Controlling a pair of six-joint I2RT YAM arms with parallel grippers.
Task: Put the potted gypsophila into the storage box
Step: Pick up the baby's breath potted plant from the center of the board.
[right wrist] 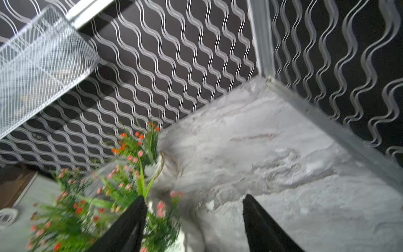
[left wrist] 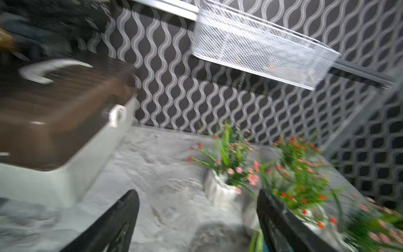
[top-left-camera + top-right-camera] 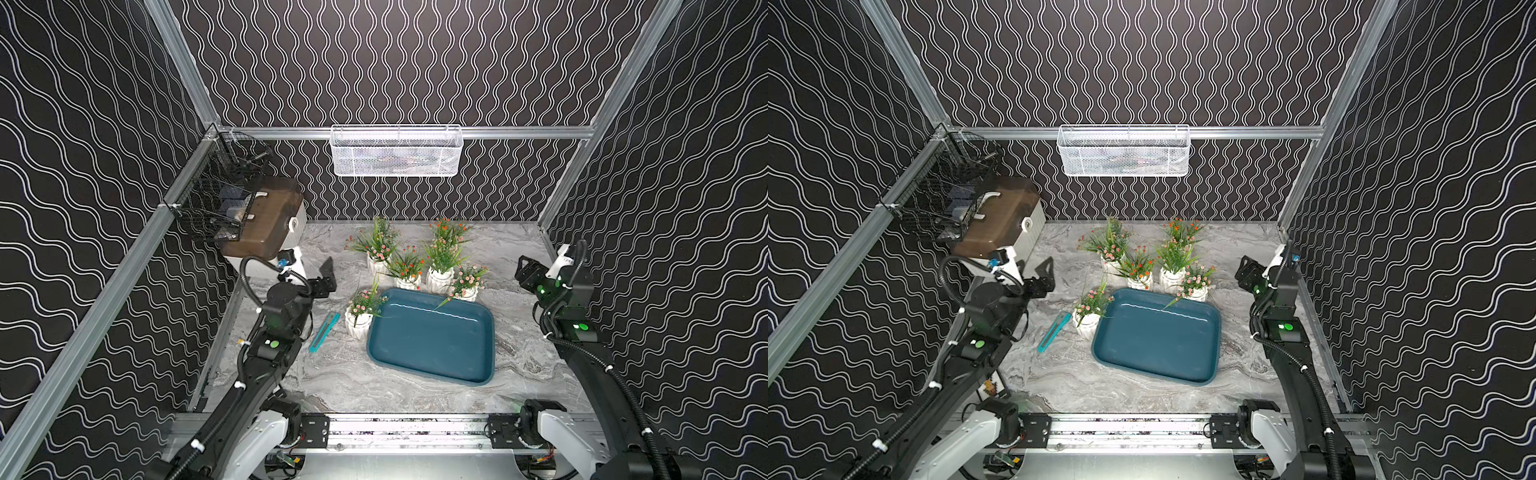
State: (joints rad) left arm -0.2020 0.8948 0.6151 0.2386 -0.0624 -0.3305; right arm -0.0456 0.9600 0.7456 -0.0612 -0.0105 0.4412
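While left gripper point(image 2: 197, 196) and right gripper point(image 1: 194, 200) gape empty, the potted gypsophila point(image 3: 441, 258) stand between them, well apart, beside the storage box point(image 3: 432, 368). A teal cutter point(image 3: 324, 332) lies nearby.

A slim teal tool point(image 3: 324, 332) lies on the marble table point(image 3: 353, 386).

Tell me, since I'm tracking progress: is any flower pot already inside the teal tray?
No, the teal tray is bare inside, and the flower pots all stand on the table outside it.
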